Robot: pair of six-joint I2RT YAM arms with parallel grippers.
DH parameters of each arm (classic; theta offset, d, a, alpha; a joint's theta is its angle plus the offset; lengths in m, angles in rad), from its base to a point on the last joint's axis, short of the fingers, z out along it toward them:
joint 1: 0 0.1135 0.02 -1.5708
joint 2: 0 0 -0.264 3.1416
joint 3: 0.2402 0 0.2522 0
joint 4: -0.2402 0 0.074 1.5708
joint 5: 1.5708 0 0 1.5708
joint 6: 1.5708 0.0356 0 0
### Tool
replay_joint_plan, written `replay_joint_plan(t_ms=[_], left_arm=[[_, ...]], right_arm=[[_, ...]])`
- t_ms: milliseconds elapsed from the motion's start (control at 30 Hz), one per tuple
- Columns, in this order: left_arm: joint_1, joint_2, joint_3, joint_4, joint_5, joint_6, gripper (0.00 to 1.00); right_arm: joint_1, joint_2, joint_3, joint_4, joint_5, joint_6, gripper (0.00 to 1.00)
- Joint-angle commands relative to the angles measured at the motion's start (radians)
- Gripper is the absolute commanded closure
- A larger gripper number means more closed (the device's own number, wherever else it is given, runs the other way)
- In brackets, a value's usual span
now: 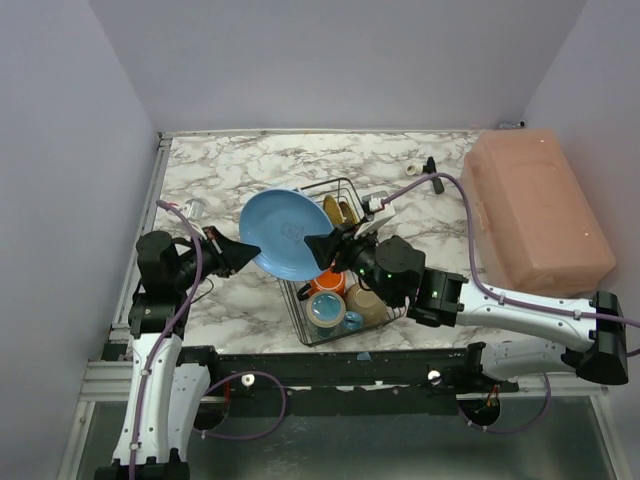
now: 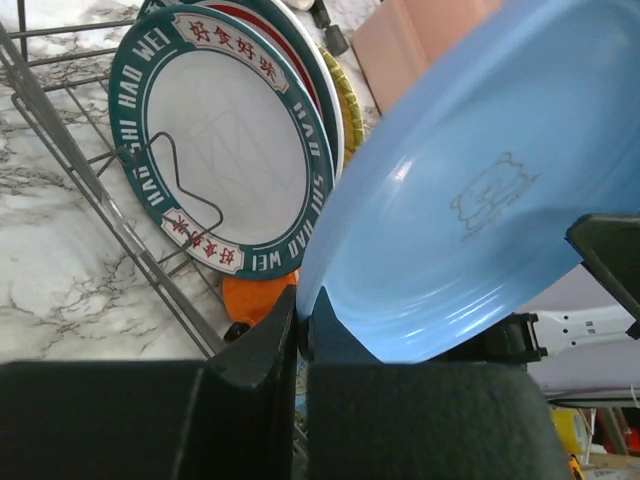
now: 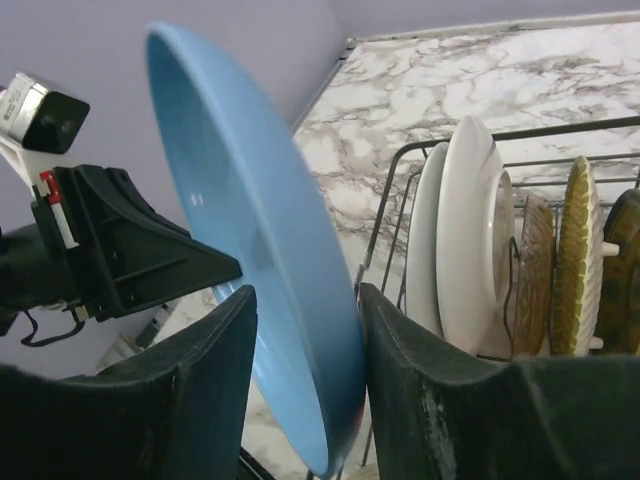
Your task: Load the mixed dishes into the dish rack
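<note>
Top view: bright, even, diffuse light from overhead. I log no hard shadows, only soft shade on the marble surface (image 1: 240,170) beneath the blue plate (image 1: 283,233).

Left wrist view: pale sheen on the plate's face. The left gripper (image 2: 303,308) jaws are nearly black and soft-focused.

Right wrist view: the right gripper (image 3: 305,300) jaws are blurred at the bottom edge. White plates (image 3: 465,240) sharp, far marble slightly washed out.
</note>
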Motion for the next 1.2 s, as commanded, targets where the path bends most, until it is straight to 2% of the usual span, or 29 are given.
replay_joint_plan(t_ms=[0,33,67,133,233,367,500,633,667,700,767,833,1167], left_arm=[[-0.024,0.025,0.09,-0.111,-0.033,0.118,0.9],[-0.024,0.03,0.115,-0.159,-0.093,0.135,0.82],[-0.024,0.035,0.141,-0.228,-0.199,0.152,0.67],[-0.024,0.047,0.196,-0.352,-0.395,0.189,0.47],[-0.025,0.046,0.251,-0.479,-0.663,0.212,0.38],[-0.024,-0.047,0.246,-0.501,-0.872,0.191,0.29],[-0.025,-0.13,0.241,-0.507,-0.969,0.172,0.27],[-0.028,-0.144,0.247,-0.525,-1.042,0.155,0.23],[-0.028,-0.148,0.244,-0.524,-1.059,0.15,0.18],[-0.029,-0.149,0.241,-0.522,-1.066,0.149,0.17],[-0.032,-0.153,0.236,-0.518,-1.074,0.147,0.16],[-0.036,-0.156,0.234,-0.521,-1.09,0.141,0.05],[-0.041,-0.164,0.225,-0.503,-1.054,0.153,0.06]], right_arm=[[-0.003,0.011,-0.01,0.077,-0.081,0.013,0.69],[-0.003,0.021,-0.007,0.081,-0.09,0.012,0.84],[-0.003,0.029,0.001,0.083,-0.102,0.012,0.98],[-0.003,0.048,0.022,0.075,-0.131,0.009,0.99],[-0.002,0.077,0.077,0.029,-0.112,0.026,0.99],[0.02,0.195,0.27,-0.227,0.058,0.043,0.99],[0.085,0.312,0.431,-0.416,0.313,0.055,0.99],[0.106,0.434,0.585,-0.648,0.501,0.11,0.99],[0.107,0.466,0.626,-0.696,0.53,0.119,0.99],[0.109,0.491,0.653,-0.752,0.561,0.128,1.0],[0.114,0.539,0.718,-0.845,0.611,0.15,0.99],[0.118,0.576,0.76,-0.905,0.651,0.154,1.0],[0.121,0.827,1.031,-1.172,0.774,0.147,1.0]])
